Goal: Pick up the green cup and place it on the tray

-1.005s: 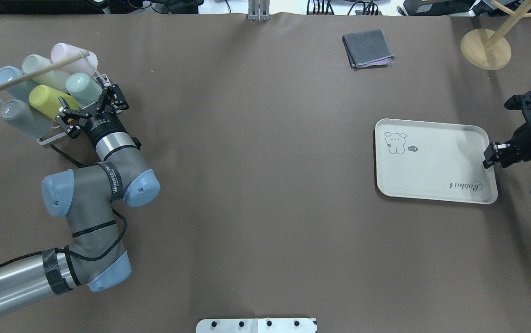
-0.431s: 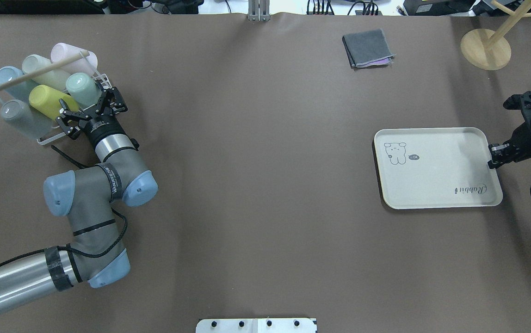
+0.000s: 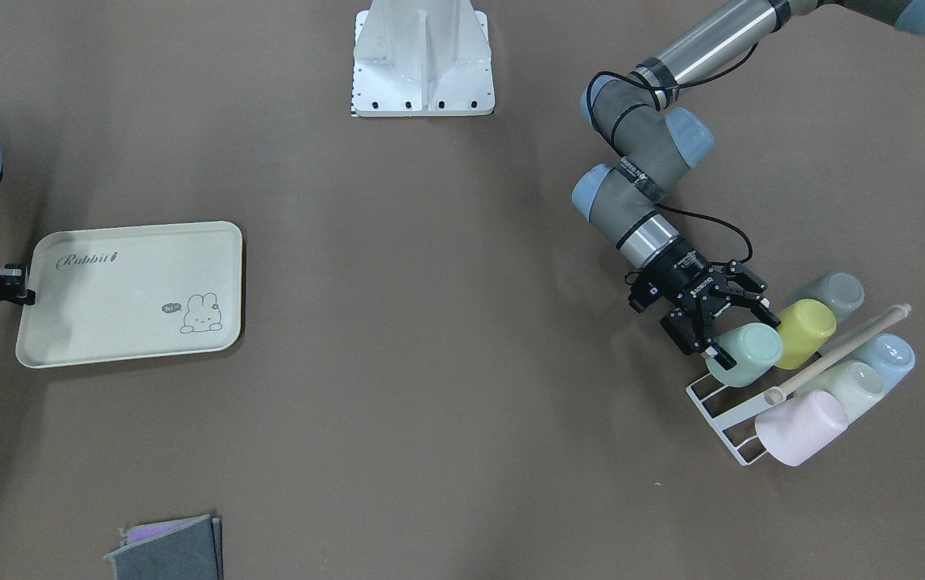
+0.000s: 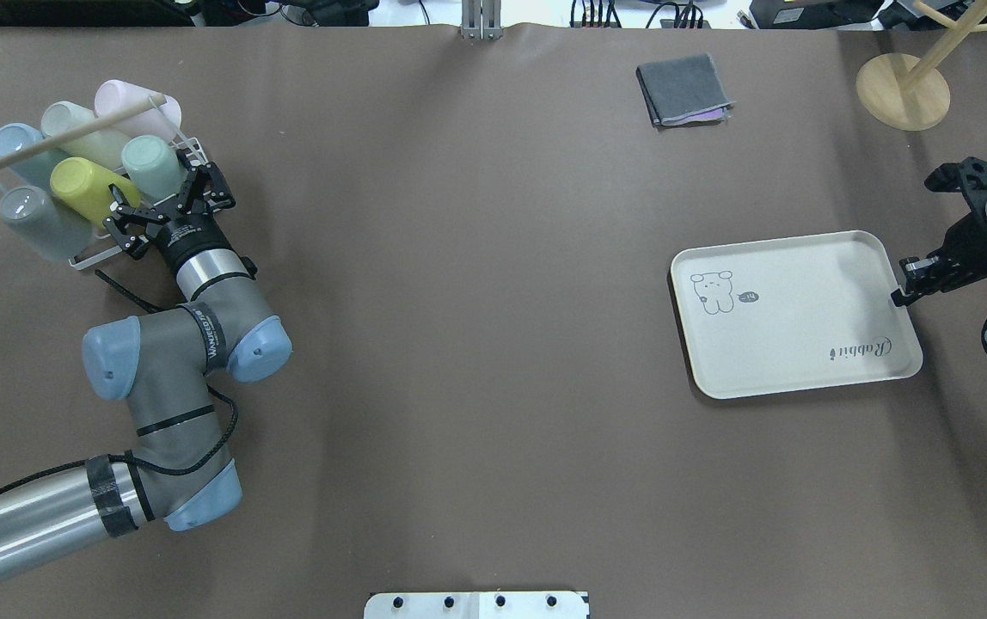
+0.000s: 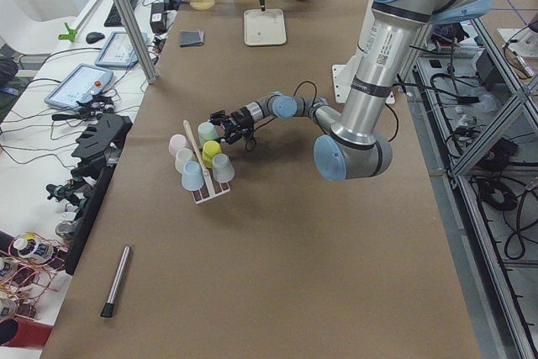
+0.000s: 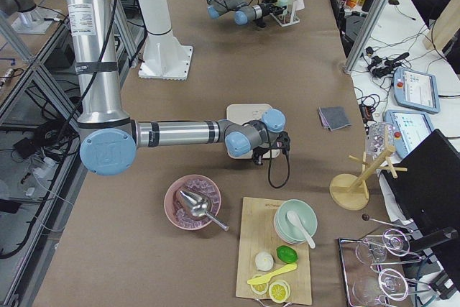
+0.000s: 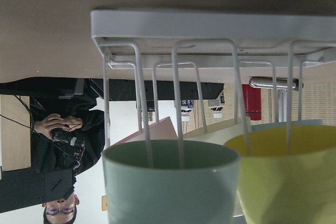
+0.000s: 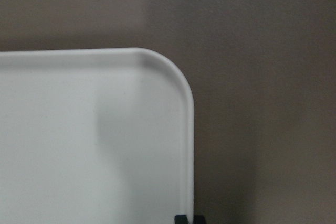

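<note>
You are looking at two arms showing grey joints, pale blue caps (image 4: 266, 348) and bare silver tubes. The left arm (image 4: 158, 378) is wearing a black cable (image 4: 234, 423) looping along it, black tape (image 4: 107, 513) round its tube and a black band (image 4: 213, 340) with white lettering. The left tool (image 4: 156, 178) and right tool (image 4: 902, 295) are showing black, skeletal fingers. The white base plate (image 3: 422, 64) is carrying a row of dark screws (image 3: 408, 105).

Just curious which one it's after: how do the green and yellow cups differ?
The green cup is mint, the yellow cup lemon. The green cup ends its row; the yellow cup lies mid-row. The open left end effector faces the green cup, not the yellow cup. Both hang upside down on the wire rack.
</note>
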### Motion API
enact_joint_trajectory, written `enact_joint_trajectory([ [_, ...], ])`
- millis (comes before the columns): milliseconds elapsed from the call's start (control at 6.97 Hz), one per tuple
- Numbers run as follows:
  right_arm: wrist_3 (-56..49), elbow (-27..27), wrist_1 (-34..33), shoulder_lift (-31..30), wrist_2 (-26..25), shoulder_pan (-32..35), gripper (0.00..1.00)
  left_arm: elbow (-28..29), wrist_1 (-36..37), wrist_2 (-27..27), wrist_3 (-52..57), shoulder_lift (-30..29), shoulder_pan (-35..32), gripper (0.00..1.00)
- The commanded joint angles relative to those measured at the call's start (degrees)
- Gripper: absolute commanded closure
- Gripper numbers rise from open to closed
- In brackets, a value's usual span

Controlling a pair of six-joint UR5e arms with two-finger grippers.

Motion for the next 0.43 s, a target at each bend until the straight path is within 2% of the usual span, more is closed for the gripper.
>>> enact_joint_trajectory([
  [0,0.0,0.1,0.1,3.3,5.5,0.9,1.0,1.1,-0.5,0.1,0.0,-0.5,-0.1,0.02],
  [144,3.0,-0.5,-0.6,7.1,6.8,0.7,1.0,1.5,-0.5,0.1,0.1,-0.8,-0.5,0.02],
  [287,11.3,-0.4,-0.4,10.7,6.8,-1.0,1.0,1.9,-0.8,0.7,0.1,-1.0,-0.7,0.02],
])
